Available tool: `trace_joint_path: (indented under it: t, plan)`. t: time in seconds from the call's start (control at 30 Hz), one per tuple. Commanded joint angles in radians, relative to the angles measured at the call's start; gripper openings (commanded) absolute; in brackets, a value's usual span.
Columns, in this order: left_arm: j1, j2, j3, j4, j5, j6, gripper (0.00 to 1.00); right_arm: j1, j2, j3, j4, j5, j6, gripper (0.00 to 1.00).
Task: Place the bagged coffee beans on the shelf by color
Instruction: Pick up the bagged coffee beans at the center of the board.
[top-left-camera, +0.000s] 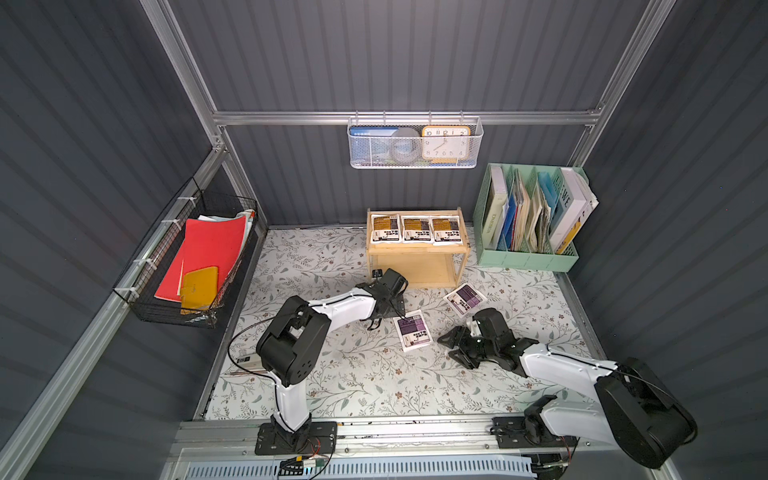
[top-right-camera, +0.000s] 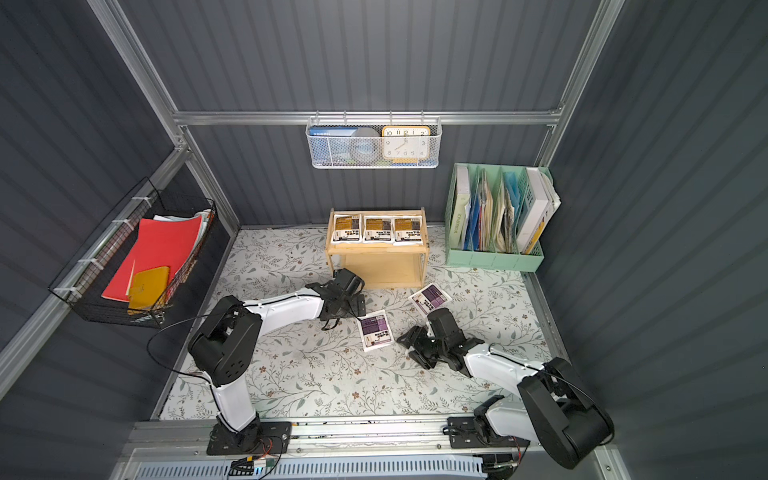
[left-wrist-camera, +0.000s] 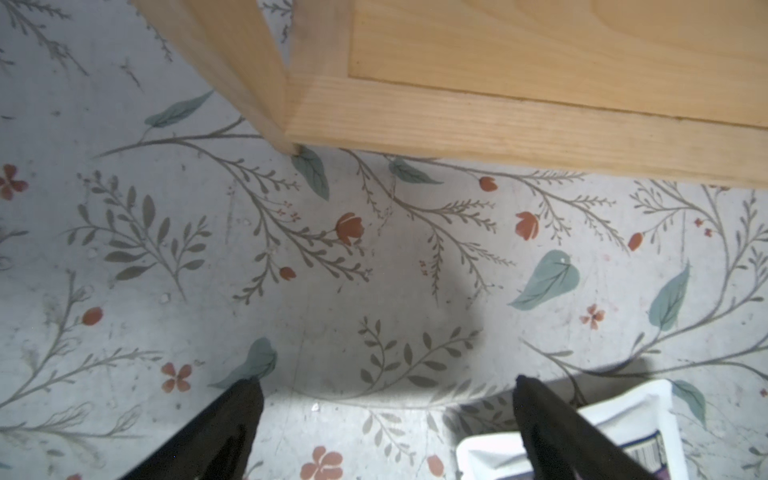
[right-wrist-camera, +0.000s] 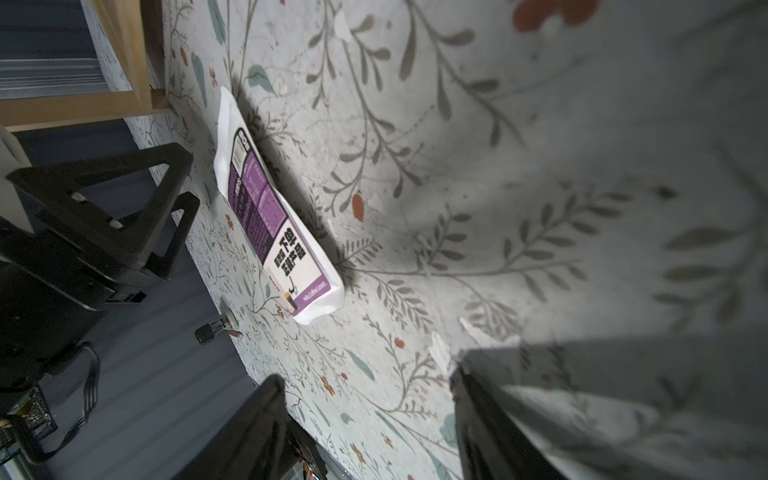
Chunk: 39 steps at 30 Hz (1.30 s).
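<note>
R hand (top-left-camera: 449, 348), 3 yel bags (top-left-camera: 385, 228) (top-left-camera: 416, 229) (top-left-camera: 446, 230), 2 purp (top-left-camera: 412, 330) (top-left-camera: 464, 299)

Robot lab test cell, dressed as mock office corner. Clues: bare aluminium frame (top-left-camera: 407, 117), dark ribbed wall panels (top-left-camera: 415, 54) on three sides. My left arm (top-left-camera: 345, 308) and right arm (top-left-camera: 559, 366) bolted to metal rail (top-left-camera: 415, 432) at front edge. Office dressing: floral mat (top-left-camera: 374, 374) as surface, mint file organizer (top-left-camera: 528, 257) in far right corner, wooden shelf (top-left-camera: 417, 248) at back edge, clock (top-left-camera: 445, 143) in white mesh basket (top-left-camera: 415, 165), black wire basket (top-left-camera: 137, 286) on left wall.
</note>
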Motion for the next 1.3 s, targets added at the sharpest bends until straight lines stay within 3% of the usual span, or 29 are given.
trace_joint_path:
  t: [0.0,0.37,0.93,1.13,1.27]
  plan:
    - [-0.016,0.027,0.027,-0.034,-0.041,-0.005,1.0,0.018,0.043,-0.009,0.1,0.021,0.061,0.67]
    - [-0.059,0.011,0.003,-0.072,-0.099,0.005,1.0,0.074,0.147,-0.009,0.218,0.085,0.153,0.67]
    - [-0.099,0.104,0.053,-0.158,-0.164,0.005,1.0,0.084,0.313,-0.006,0.35,0.096,0.206,0.67]
    - [-0.103,0.106,0.056,-0.158,-0.162,0.002,1.0,0.085,0.415,-0.006,0.472,0.07,0.242,0.6]
    - [-0.105,0.105,0.053,-0.158,-0.161,0.001,1.0,0.086,0.484,-0.007,0.578,0.048,0.276,0.47]
